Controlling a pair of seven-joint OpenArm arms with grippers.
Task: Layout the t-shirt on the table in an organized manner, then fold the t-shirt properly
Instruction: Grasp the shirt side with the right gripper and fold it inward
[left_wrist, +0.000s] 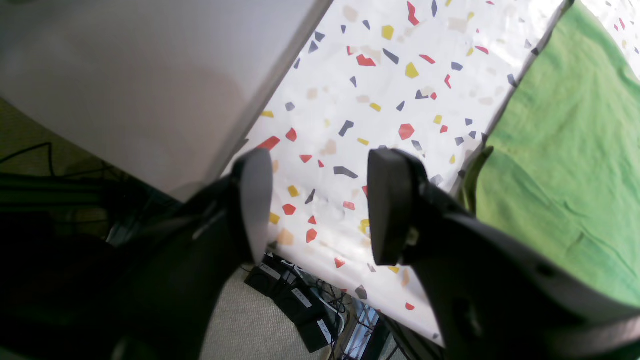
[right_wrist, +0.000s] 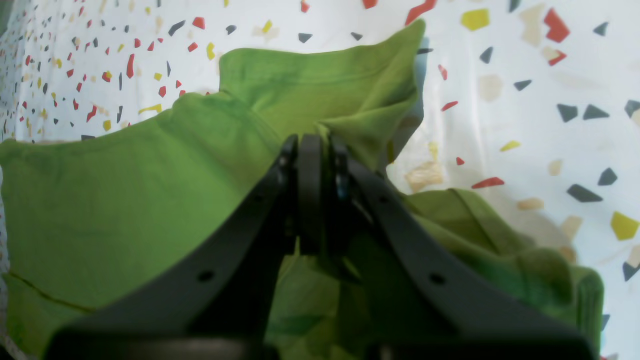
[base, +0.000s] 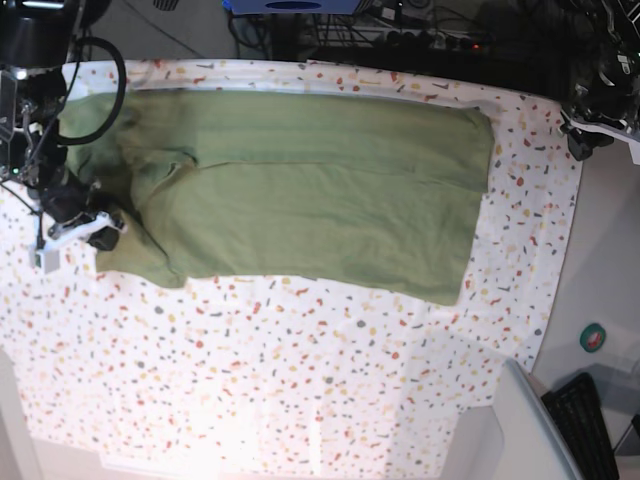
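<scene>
**Right arm pinches the shirt's sleeve end; left arm waits off the far edge**

At the left of the base view, the right gripper (base: 100, 232) sits low over the table (base: 300, 380), its jaws closed on a bunched fold of the t-shirt (base: 300, 190). The right wrist view shows this plainly: the two fingers meet with green cloth puckered between them, and the fabric rises in a soft peak just beyond the tips. The hold appears to be at the sleeve or shoulder end of the garment, near its lower corner.

Moving right, the shirt lies spread lengthwise along the far side of the table, mostly flat, with a fold line running along its length and some rumpling by the gripped end. Its hem end reaches close to the table's right edge.

At the far right, the left gripper (left_wrist: 315, 205) hangs past the table's edge, its jaws standing partly apart with nothing between them; the shirt's edge lies beside it, not touching.

The cotton looks light, limp and easily creased, so it should drape and drag rather than hold shape. A single pinch will likely pull it into a ridge. Seams, hem corners and sleeve edges seem the best places to grip, ideally from both ends together.
</scene>
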